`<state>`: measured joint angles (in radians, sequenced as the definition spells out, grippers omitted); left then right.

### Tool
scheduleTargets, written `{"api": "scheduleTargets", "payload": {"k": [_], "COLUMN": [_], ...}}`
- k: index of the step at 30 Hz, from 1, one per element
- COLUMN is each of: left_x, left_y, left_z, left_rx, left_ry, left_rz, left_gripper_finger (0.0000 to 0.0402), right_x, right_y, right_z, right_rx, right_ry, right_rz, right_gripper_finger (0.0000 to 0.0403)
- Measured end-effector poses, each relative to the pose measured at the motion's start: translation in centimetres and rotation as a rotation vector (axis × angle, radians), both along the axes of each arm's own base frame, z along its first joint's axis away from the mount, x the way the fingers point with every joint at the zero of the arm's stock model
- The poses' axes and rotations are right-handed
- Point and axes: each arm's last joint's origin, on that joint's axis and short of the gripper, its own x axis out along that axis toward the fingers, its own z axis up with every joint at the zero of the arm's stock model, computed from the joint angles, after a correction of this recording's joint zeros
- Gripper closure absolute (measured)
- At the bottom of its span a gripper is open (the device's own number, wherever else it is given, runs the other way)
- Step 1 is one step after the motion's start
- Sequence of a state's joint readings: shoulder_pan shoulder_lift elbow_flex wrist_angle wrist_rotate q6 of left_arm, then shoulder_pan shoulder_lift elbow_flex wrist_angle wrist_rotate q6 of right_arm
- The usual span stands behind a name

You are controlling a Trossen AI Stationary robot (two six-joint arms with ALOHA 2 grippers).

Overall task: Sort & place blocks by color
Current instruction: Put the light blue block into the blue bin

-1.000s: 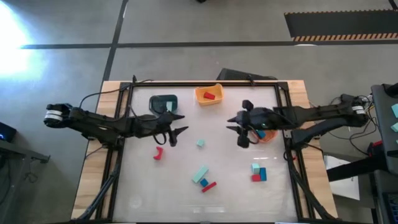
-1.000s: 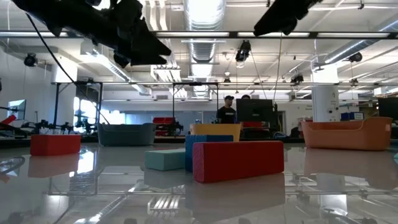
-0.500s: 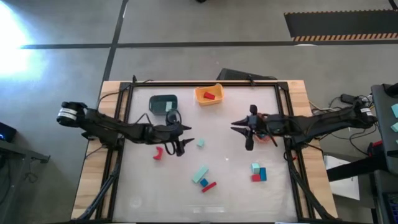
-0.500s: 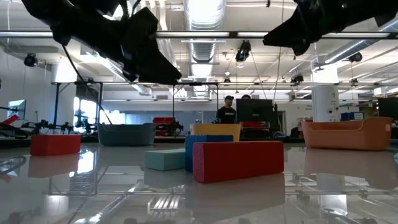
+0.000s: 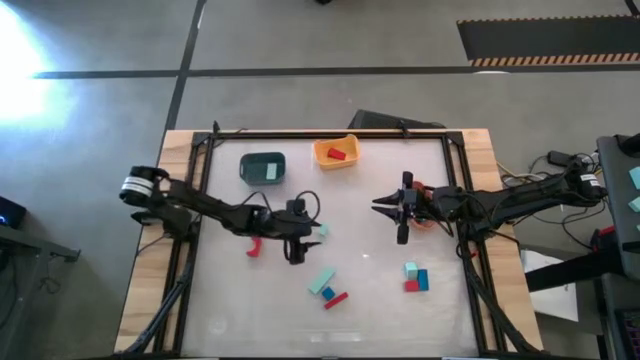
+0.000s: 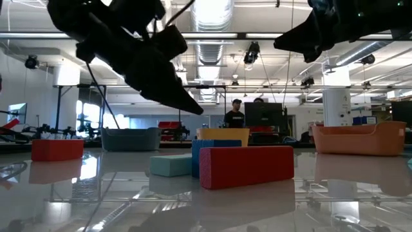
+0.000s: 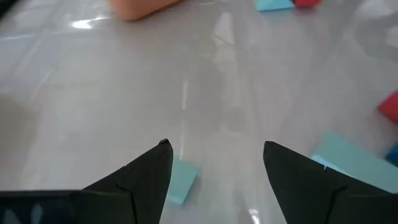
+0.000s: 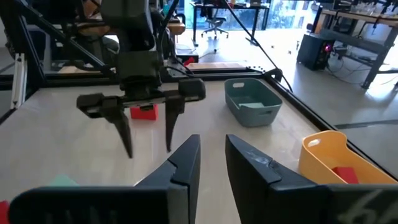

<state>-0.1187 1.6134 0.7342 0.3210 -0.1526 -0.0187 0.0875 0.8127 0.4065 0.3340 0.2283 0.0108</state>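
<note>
Nearest on the desk [image 5: 230, 310]: mint, blue and red blocks [image 5: 327, 287]. Mid-desk, the left gripper [image 5: 294, 241] hangs over a small mint block [image 7: 181, 182], jaws open. The right gripper [image 5: 402, 216] hovers by the orange bin [image 5: 428, 218], jaws nearly closed, empty.

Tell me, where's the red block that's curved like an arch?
In the high view, the red arch block lies on the table's left half, beside the left arm, just left of its open claw.

In the high view the left gripper [image 5: 296, 233] has slid right toward frame centre, over the small mint block [image 5: 322, 230], while the right gripper [image 5: 402, 214] shifted slightly right, jaws narrowed.
</note>
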Motion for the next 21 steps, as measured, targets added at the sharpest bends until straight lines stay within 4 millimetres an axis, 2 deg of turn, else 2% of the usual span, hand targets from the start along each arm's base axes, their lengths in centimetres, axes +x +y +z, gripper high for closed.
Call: {"api": "scheduleTargets", "payload": {"k": [4, 8, 21], "left_x": [1.1, 1.4, 2.0], "left_y": [0.7, 1.8, 3.5], "left_z": [-0.2, -0.6, -1.6], "left_rx": [-0.050, -0.087, -0.031], "left_ry": [0.018, 0.108, 0.112], "left_rz": [-0.039, -0.029, -0.064], "left_gripper_finger": [0.0166, 0.0166, 0.0161], "right_x": [0.0, 0.0, 0.0], "right_y": [0.0, 0.0, 0.0], "right_z": [0.0, -0.1, -0.2], "right_rx": [-0.008, -0.009, -0.025], "right_ry": [0.003, 0.010, 0.017], "right_rz": [0.002, 0.002, 0.005], "right_gripper_finger": [0.0335, 0.0332, 0.0339]}}
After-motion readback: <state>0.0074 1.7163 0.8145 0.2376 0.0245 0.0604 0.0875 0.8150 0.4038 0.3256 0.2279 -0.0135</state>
